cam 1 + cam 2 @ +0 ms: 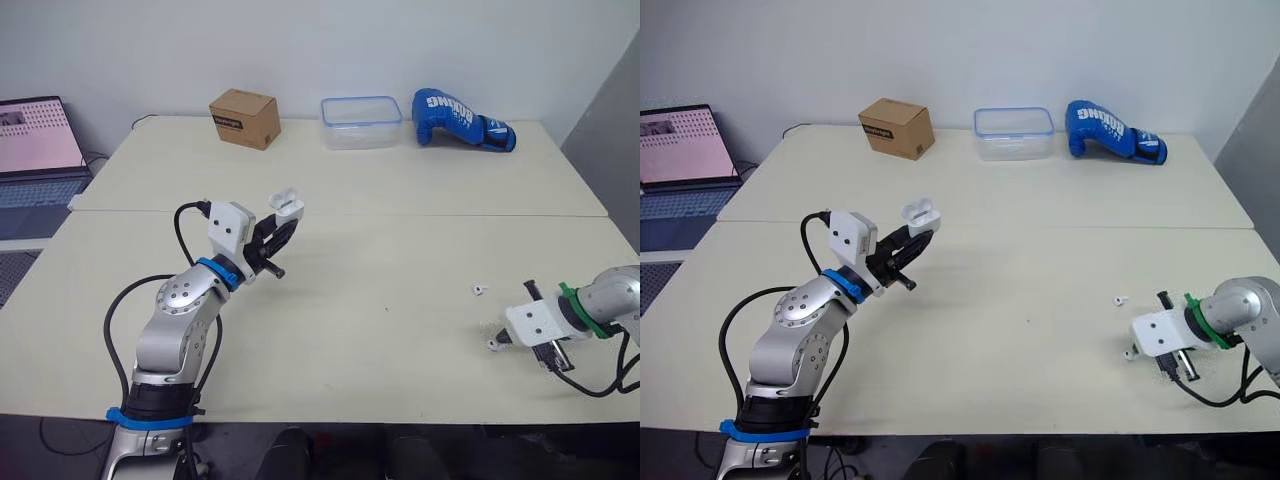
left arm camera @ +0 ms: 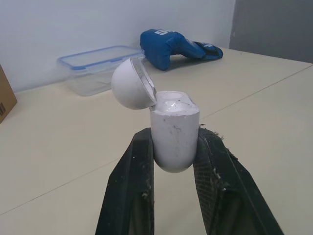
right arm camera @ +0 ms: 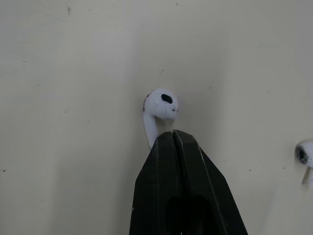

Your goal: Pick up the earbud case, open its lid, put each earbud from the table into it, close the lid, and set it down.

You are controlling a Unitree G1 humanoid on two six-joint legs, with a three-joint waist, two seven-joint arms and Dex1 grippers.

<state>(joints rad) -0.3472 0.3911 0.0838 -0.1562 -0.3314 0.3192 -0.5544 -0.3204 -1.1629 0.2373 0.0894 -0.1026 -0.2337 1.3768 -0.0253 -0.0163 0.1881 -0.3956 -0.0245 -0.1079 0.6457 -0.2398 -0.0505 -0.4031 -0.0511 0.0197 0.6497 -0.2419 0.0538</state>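
Observation:
My left gripper point(image 1: 281, 228) is raised above the table's left half, shut on the white earbud case point(image 2: 173, 125). The case stands upright between the fingers with its lid point(image 2: 131, 84) swung open. My right gripper point(image 3: 172, 133) is low over the table at the right, its fingers pressed together. One white earbud point(image 3: 160, 105) lies on the table just past the tips, its stem running against the edge of one finger; I cannot tell if it is pinched. The second earbud point(image 1: 481, 290) lies a little farther from the front edge.
Along the far edge stand a cardboard box point(image 1: 244, 118), a clear plastic container with a blue rim point(image 1: 361, 122) and a blue boxing glove point(image 1: 460, 118). An open laptop point(image 1: 38, 140) sits off the table's left side. A seam point(image 1: 400, 214) crosses the tabletop.

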